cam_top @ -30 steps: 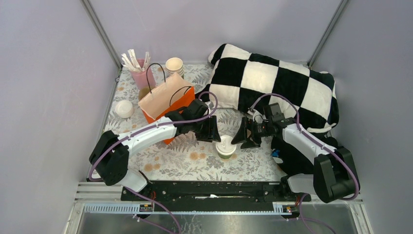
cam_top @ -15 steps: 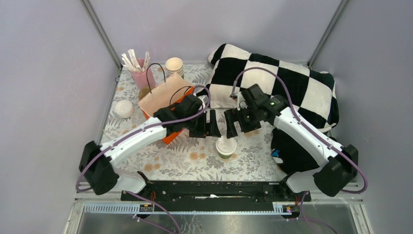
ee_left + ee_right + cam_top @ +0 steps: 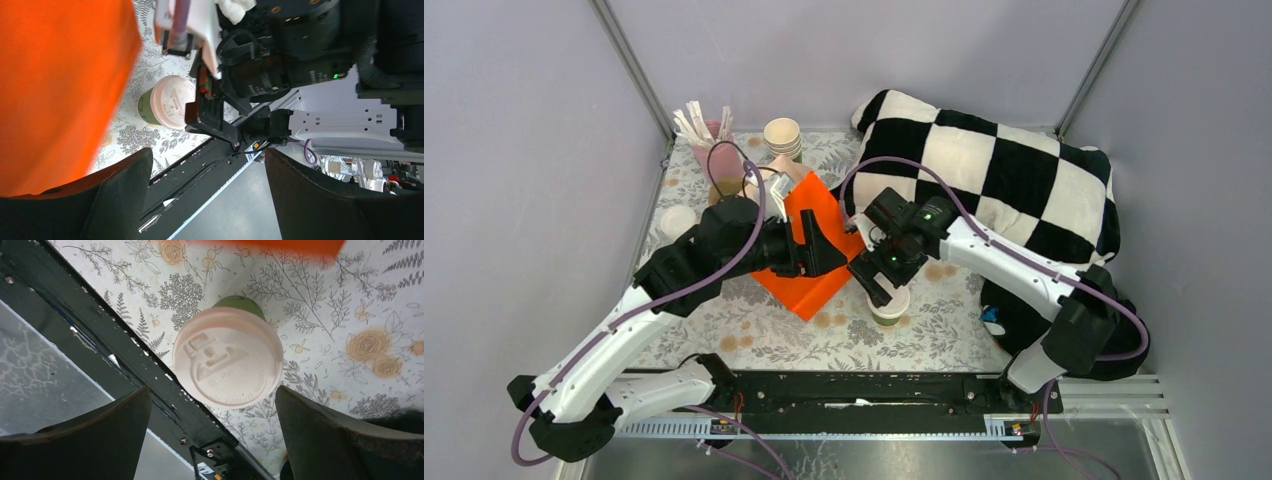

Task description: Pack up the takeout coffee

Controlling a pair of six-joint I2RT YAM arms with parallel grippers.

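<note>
The takeout coffee (image 3: 892, 306), a green paper cup with a white lid, stands on the floral cloth near the front middle. My right gripper (image 3: 874, 280) hangs just above it, open. In the right wrist view the lid (image 3: 227, 357) sits between and beyond the two wide-apart fingers of the right gripper (image 3: 212, 390), which do not touch it. The orange paper bag (image 3: 809, 275) leans over, its orange face up, left of the cup. My left gripper (image 3: 822, 250) is over the bag, open and empty (image 3: 207, 152). The left wrist view shows the bag (image 3: 60, 90) and the cup (image 3: 167, 102).
A black-and-white checkered pillow (image 3: 994, 180) fills the back right. A pink holder with stirrers (image 3: 709, 150) and a stack of lidless cups (image 3: 782, 135) stand at the back left. A loose white lid (image 3: 677, 222) lies at the left edge. Dark cloth (image 3: 1024, 310) lies at the right.
The right gripper has swung left and up over the cup. The left arm has risen and pulled back left. The bag has tipped from upright to leaning with its orange face up.
</note>
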